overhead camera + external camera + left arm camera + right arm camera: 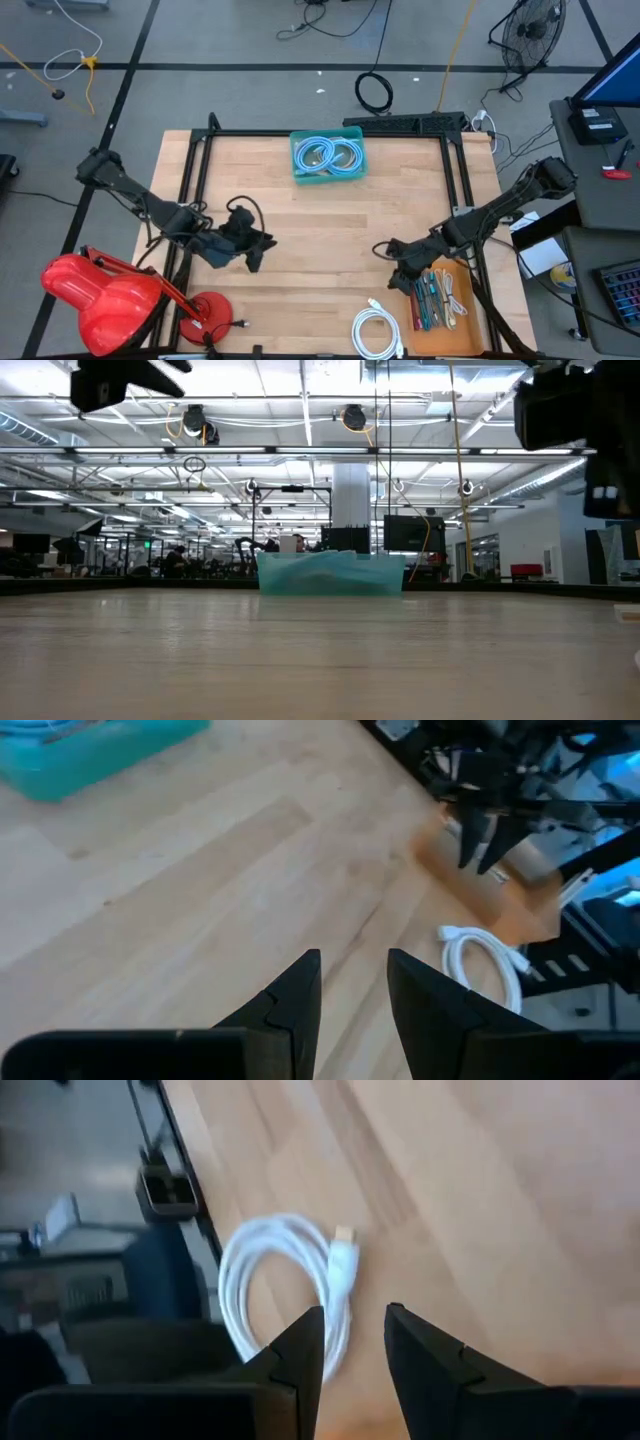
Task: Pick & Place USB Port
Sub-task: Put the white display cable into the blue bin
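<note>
A coiled white USB cable (377,331) lies flat on the wooden table near its near edge, and nothing holds it. It also shows in the right wrist view, white cable (285,1280), with its plug end (343,1236) pointing away from the coil. My right gripper (400,279) hovers just to the far side of the cable, open and empty (353,1320). My left gripper (257,254) is open over the table's left-middle (353,965), far from the cable (480,955). A teal bin (328,157) holding coiled blue-white cables stands at the far edge.
An orange tray (440,300) with bundled cables lies right of the white cable, close to my right gripper. A red desk lamp (100,295) sits at the near left corner. A black frame (200,160) borders the table. Bare wood lies between the bin (330,573) and the grippers.
</note>
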